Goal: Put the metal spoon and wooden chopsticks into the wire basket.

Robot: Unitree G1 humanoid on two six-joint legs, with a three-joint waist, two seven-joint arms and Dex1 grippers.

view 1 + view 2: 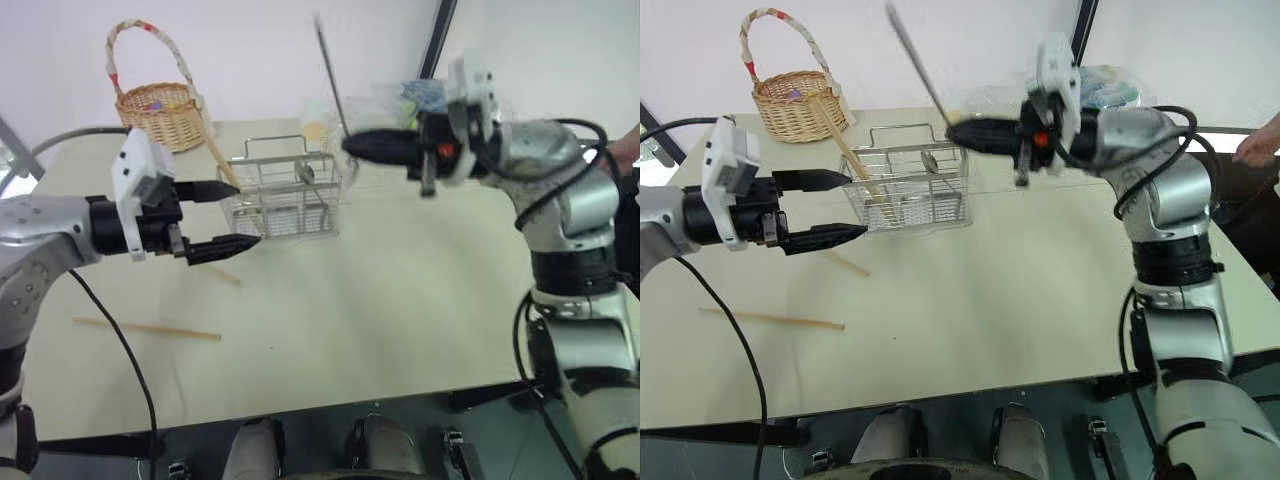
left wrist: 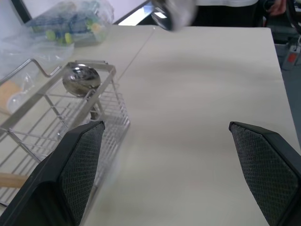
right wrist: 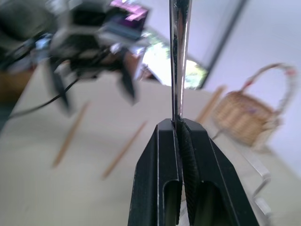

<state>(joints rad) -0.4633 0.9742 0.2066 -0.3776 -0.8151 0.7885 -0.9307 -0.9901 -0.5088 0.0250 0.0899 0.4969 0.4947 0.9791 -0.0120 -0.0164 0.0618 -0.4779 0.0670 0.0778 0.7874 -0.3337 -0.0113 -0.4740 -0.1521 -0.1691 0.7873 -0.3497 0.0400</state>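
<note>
The right pincer is clamped on a thin metal utensil, holding it by the lower end so the stem stands up over the basket's right end, likely to lower it in; its tip is too blurred to name. A spoon stands in the basket, bowl up, and one chopstick leans there. The left pincer hovers beside the basket, fingers apart, ready for the two chopsticks lying on the desk.
</note>
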